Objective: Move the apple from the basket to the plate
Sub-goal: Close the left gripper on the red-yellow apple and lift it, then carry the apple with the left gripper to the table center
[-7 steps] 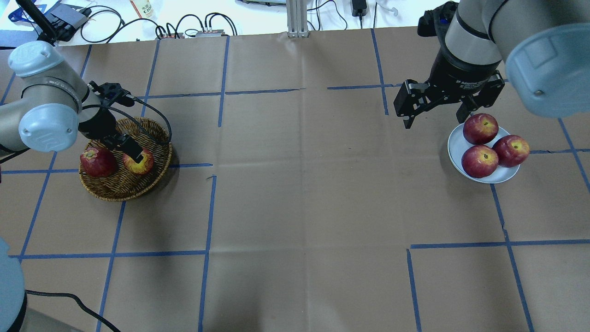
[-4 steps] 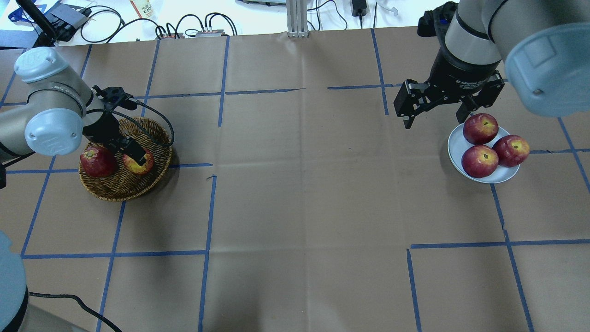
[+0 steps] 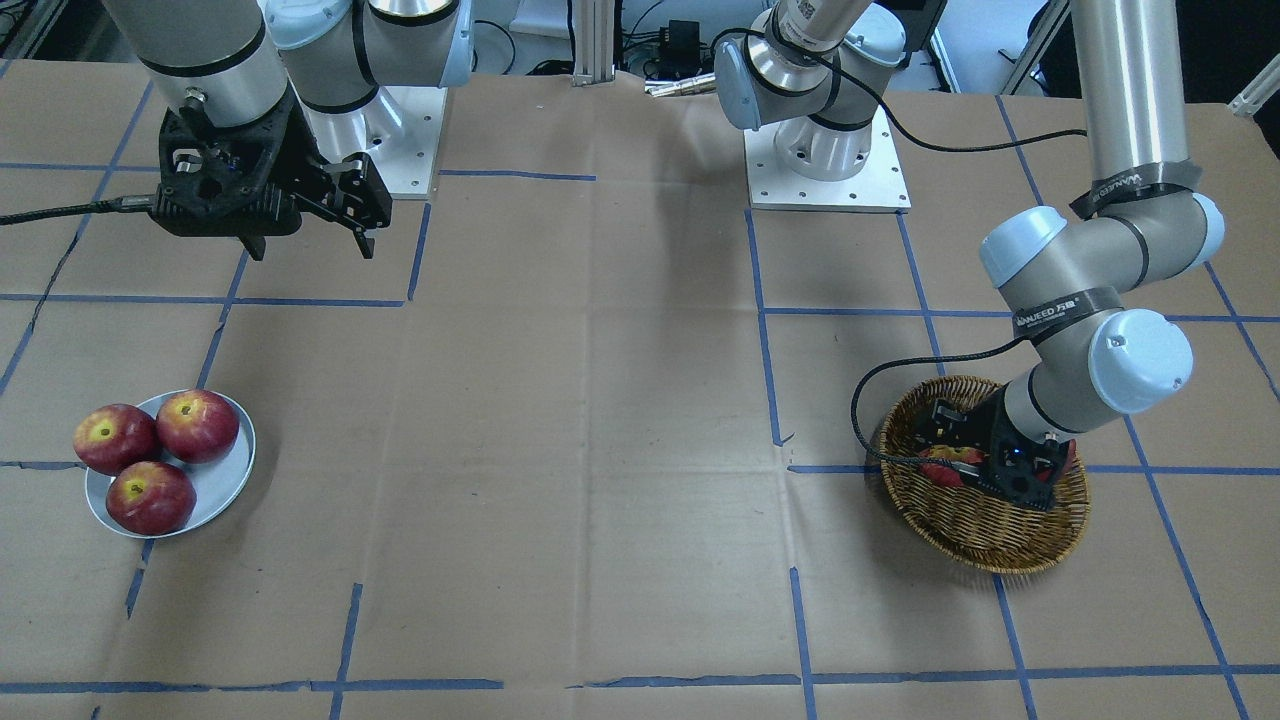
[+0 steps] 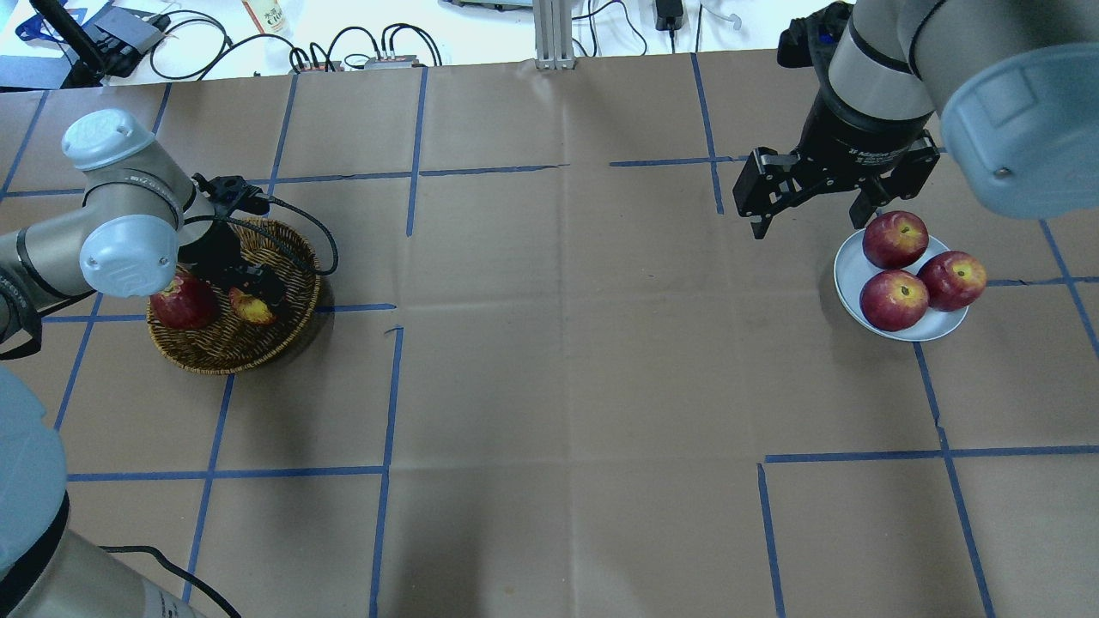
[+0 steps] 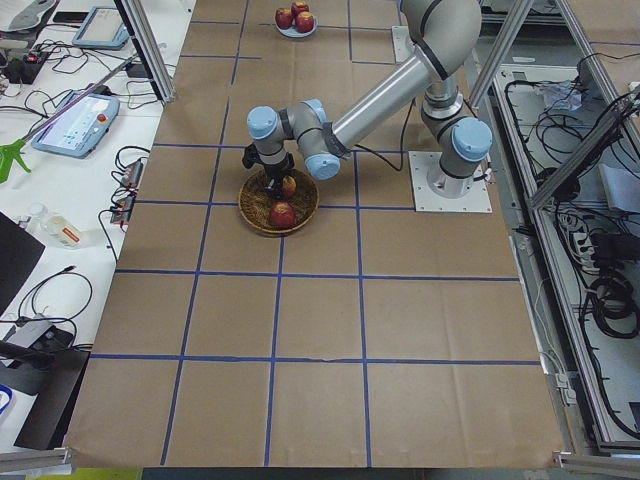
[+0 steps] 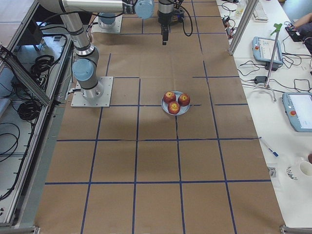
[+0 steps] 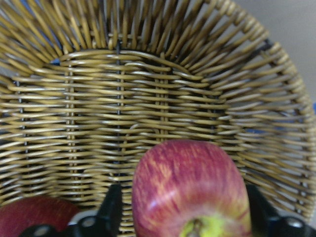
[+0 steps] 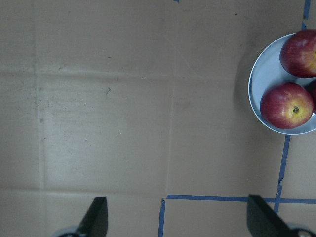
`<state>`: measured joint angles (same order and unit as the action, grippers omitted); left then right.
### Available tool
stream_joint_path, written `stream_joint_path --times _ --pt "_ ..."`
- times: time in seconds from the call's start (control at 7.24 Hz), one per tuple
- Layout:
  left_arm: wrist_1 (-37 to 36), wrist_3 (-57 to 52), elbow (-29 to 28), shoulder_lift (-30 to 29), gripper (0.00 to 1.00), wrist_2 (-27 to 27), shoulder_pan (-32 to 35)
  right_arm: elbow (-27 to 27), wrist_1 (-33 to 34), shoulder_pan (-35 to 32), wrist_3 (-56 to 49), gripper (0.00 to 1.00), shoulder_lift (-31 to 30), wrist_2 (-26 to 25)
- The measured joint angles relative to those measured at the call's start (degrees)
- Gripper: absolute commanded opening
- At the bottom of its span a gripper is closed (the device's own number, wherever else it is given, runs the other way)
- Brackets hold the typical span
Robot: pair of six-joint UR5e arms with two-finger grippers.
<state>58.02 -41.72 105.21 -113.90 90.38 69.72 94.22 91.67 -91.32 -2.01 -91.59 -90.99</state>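
The streaky pinkish-red apple [image 4: 249, 306] with a yellow stem patch lies in the wicker basket [image 4: 219, 352] at the table's left. My left gripper [image 4: 258, 292] is down in the basket, open. In the left wrist view the apple [image 7: 190, 190] sits between the two fingers [image 7: 112, 210], which stand wide at its sides. The grey-blue plate [image 4: 850, 266] at the right holds three dark red apples [image 4: 894, 299]. My right gripper [image 4: 811, 225] hangs open and empty above the table, beside the plate's far left edge.
A darker, deep-red apple [image 4: 182, 302] lies in the basket's left part, partly under my left forearm. The left arm's cable [image 4: 300, 225] loops over the basket rim. Brown paper with blue tape lines [image 4: 391, 386] covers the table between basket and plate.
My left gripper has come down lower into the basket over the pinkish-red apple, and the left elbow has shifted forward and right. The right arm has not moved.
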Motion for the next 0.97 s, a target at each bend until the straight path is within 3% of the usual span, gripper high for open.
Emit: stream_joint_path --times 0.55,0.97 --pt "0.66 6.03 -2.74 2.04 0.43 0.18 3.98 0.0 0.01 0.07 -0.04 1.0 0.09 -0.04" --pt "4.1 24.5 -7.24 4.17 0.43 0.23 18.47 0.0 0.0 0.08 -0.08 1.0 0.1 -0.04"
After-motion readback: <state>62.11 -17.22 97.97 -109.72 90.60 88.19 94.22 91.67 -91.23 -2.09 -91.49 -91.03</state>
